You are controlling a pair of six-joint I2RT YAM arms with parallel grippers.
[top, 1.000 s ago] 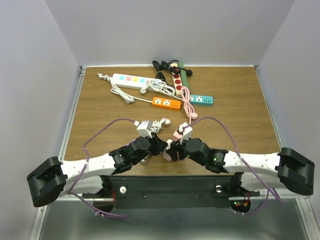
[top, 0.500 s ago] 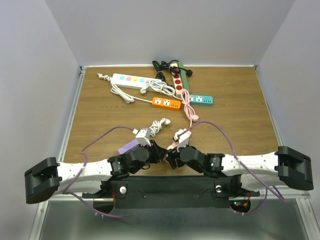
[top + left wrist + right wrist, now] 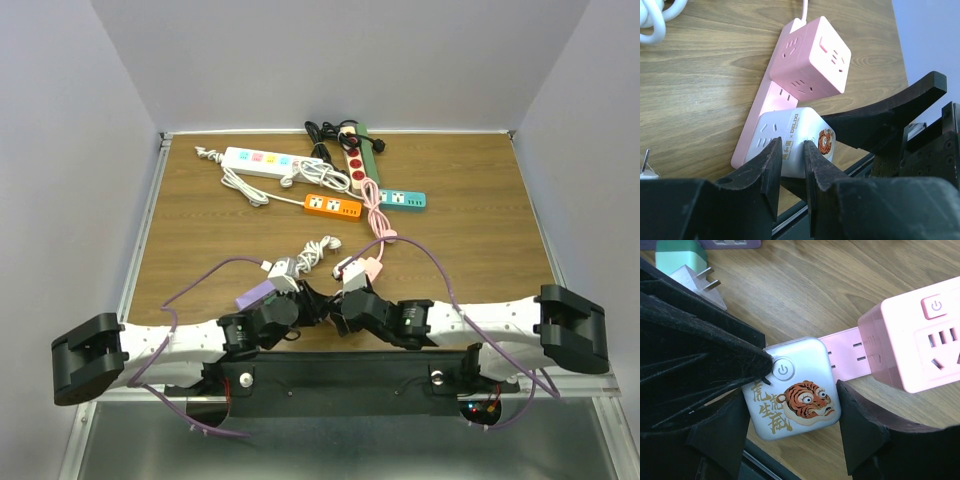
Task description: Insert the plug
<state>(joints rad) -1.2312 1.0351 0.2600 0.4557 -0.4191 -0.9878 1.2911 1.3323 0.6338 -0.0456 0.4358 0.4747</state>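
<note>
Closest to the arm bases, at the bottom centre of the overhead view, the left gripper [image 3: 791, 147] and the right gripper [image 3: 792, 400] meet tip to tip over one spot on the wooden table [image 3: 200, 230]. Between them sits the white cube adapter [image 3: 800, 365], printed with a cartoon tiger and gold characters, with a round power button on its top face. It rests on the flat end of the pink power strip [image 3: 847, 352]; whether its pins are fully seated cannot be told. The right gripper's jaws stand partly open and bracket the adapter, one finger [image 3: 860, 425] against its right side and the other tight to its lower left, so they appear clamped across its width. The left gripper's jaws are drawn nearly together with only a slim gap between them. Their tips press at the adapter's edge beside the button, and whether they pinch anything cannot be told. Just beyond the adapter, on the same strip, stands a pink cube socket [image 3: 815, 55], and its pink cord [image 3: 375, 205] runs up the frame. Left of the grippers lies a white two-pin plug [image 3: 695, 282], with a coiled white cable [image 3: 320, 245] just past it. Toward the top of the overhead view, near the back wall, lie a white power strip with coloured sockets [image 3: 258, 160], an orange strip [image 3: 332, 206], a teal strip [image 3: 403, 200] and a cream strip with red sockets [image 3: 352, 165], tangled with a black cable [image 3: 320, 135].
</note>
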